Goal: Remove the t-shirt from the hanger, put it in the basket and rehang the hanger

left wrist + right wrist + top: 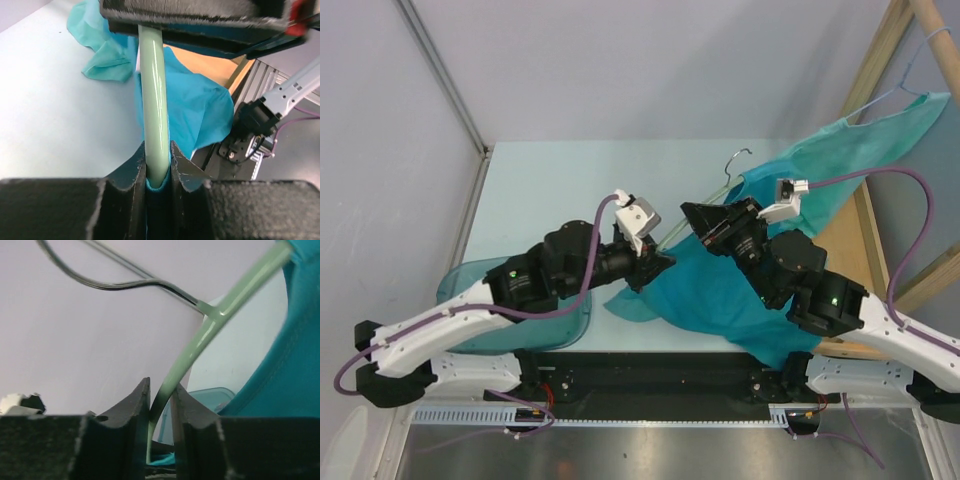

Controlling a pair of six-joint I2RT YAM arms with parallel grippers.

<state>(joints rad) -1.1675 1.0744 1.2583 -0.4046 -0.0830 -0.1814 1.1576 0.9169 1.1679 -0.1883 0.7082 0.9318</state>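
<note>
Pinched by my left gripper [159, 152] and right gripper [161, 390], hanger [152, 100] spanned them lengthwise; t-shirt [710, 295] hung toward desk's [550, 190] right edge.

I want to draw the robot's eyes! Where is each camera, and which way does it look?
Top external: above and behind, looking down on the table; both arms show.
Left wrist: looks along the hanger past its own fingers.
Right wrist: looks up the hanger toward its hook, fingers showing.
All share the hanger and t-shirt.
</note>
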